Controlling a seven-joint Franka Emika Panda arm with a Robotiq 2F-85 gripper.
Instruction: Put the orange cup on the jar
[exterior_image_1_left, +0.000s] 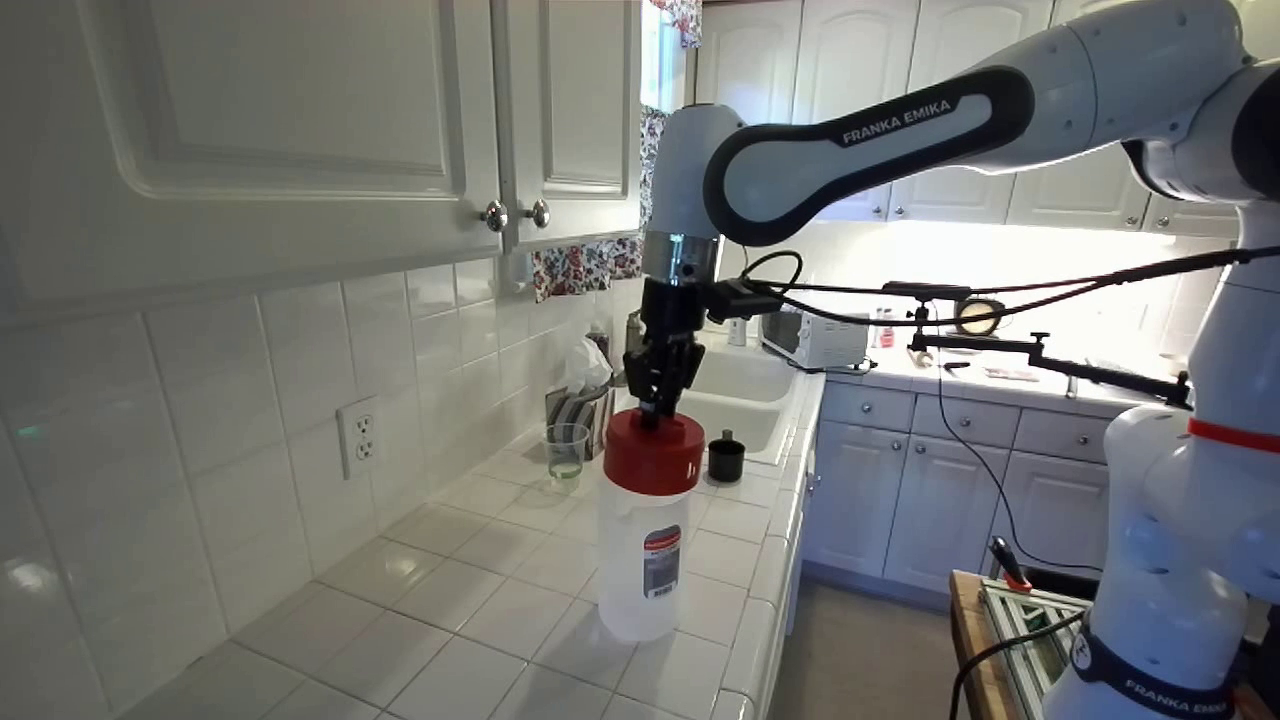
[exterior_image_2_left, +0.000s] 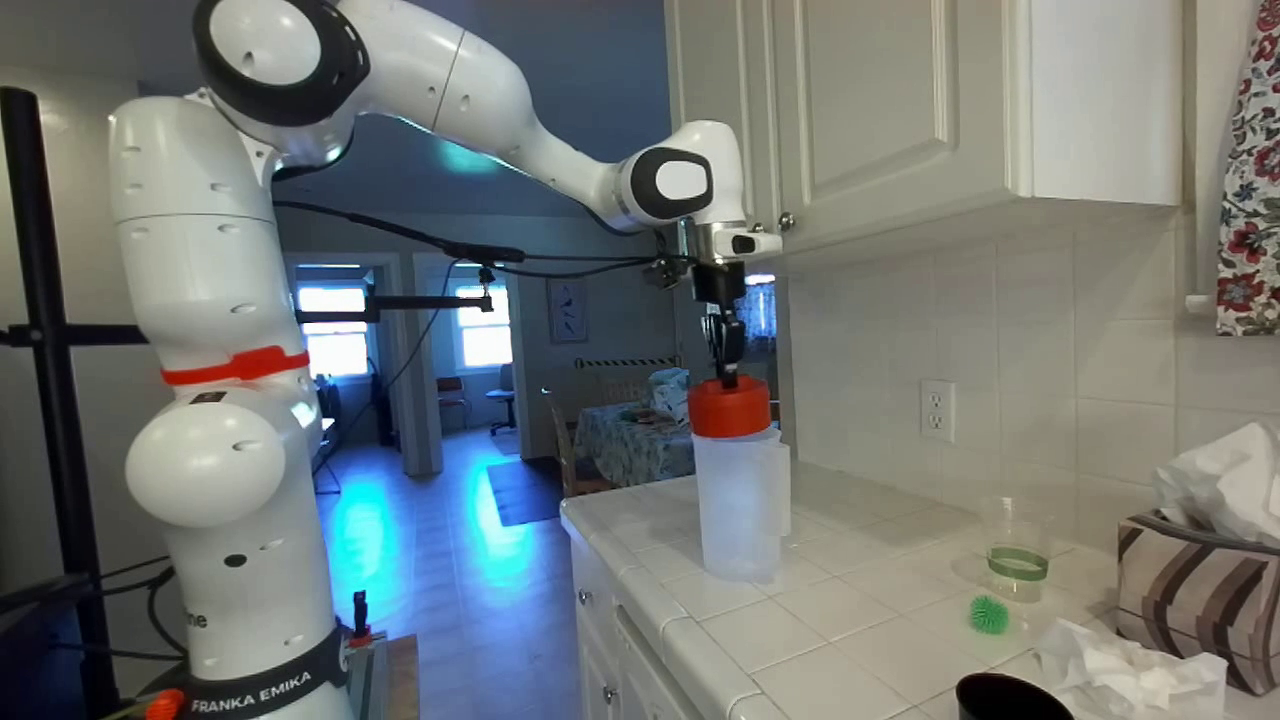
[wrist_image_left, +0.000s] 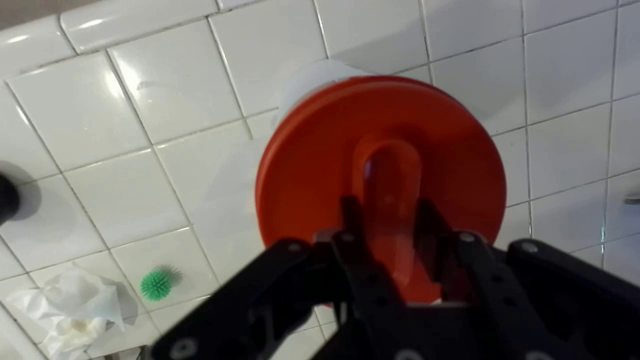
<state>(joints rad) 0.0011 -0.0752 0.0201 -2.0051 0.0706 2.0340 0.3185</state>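
My Franka arm (exterior_image_2_left: 480, 90) bends over a tiled counter (exterior_image_1_left: 450, 640), where the translucent jar (exterior_image_1_left: 632, 560) stands upright beneath the orange cup (exterior_image_1_left: 650, 462). In both exterior views the cup, lid-like and near level, sits at the jar's mouth; whether it is fully seated, I cannot tell. It lies directly below my gripper (wrist_image_left: 389, 212), jaws closed on its raised ridge (wrist_image_left: 389, 172). The ridge's long axis runs up the wrist view between the fingers (wrist_image_left: 356, 220), which pinch across its narrow width. A pale sliver of jar shows beyond the cup's upper-left edge; I'd check centring before letting go.
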